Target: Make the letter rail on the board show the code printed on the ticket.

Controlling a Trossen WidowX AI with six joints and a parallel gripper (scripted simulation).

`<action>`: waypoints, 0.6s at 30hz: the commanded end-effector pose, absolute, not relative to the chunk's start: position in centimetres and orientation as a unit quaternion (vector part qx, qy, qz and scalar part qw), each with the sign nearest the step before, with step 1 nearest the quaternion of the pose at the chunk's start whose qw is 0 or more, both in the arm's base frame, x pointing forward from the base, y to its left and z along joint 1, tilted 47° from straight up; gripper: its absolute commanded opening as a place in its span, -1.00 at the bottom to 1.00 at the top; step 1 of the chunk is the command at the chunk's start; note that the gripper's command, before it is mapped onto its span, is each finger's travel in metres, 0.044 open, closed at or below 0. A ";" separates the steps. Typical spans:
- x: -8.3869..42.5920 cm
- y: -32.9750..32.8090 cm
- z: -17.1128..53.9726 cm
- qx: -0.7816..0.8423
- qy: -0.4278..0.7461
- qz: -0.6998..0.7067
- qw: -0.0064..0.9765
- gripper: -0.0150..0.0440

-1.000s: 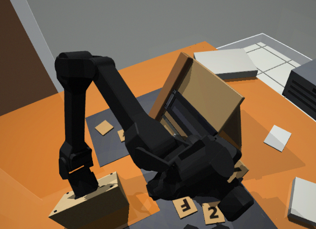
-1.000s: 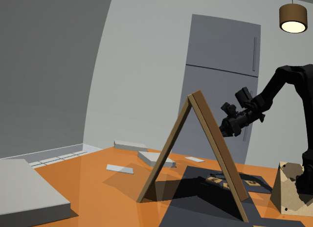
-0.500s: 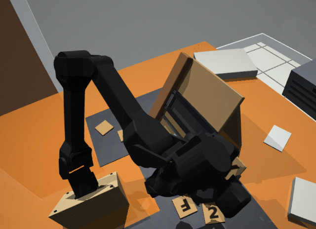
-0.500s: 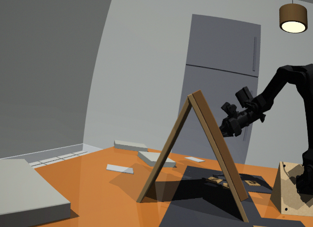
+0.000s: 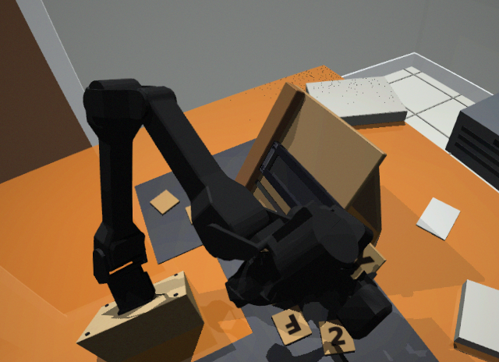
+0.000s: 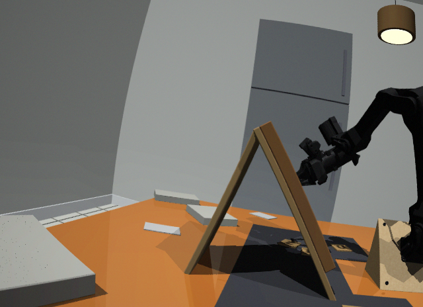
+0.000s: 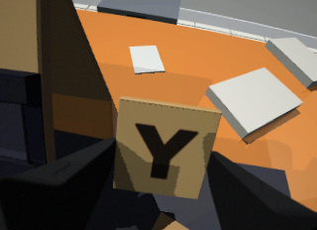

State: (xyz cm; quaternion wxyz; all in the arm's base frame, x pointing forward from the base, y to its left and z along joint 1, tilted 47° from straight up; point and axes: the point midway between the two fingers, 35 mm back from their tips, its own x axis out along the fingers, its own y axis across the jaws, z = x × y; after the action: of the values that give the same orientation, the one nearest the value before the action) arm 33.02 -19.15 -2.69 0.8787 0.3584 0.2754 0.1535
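Observation:
My gripper [image 7: 162, 151] is shut on the Y tile [image 7: 167, 148] [image 5: 371, 260], whose letter faces the wrist camera. It holds the tile in the air beside the slanted board [image 5: 328, 148] [image 6: 293, 198] [image 7: 19, 32]. The dark letter rail [image 5: 298, 176] [image 7: 12, 126] on the board is partly hidden by the arm in the top view. An F tile [image 5: 291, 326] and a 2 tile [image 5: 337, 337] lie on the dark mat. A blank-looking tile [image 5: 164, 201] lies at the far left, with another mostly hidden behind the arm. The ticket's code is not readable.
White blocks [image 5: 356, 98] [image 7: 255, 101] [image 6: 211, 215] and a thin white card [image 5: 438, 218] [image 7: 147, 58] stand or lie on the orange counter. The wooden arm base [image 5: 149, 321] is at the front left. A dark slatted box [image 5: 479, 136] is at the right.

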 end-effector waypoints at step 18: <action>32.9 -18.4 -1.9 0.360 0.276 0.152 0.878 -0.49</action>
State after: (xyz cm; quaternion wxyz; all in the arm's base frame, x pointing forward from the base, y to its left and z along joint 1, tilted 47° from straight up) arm 32.95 -18.50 -2.03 0.8785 0.3589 0.2750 0.1542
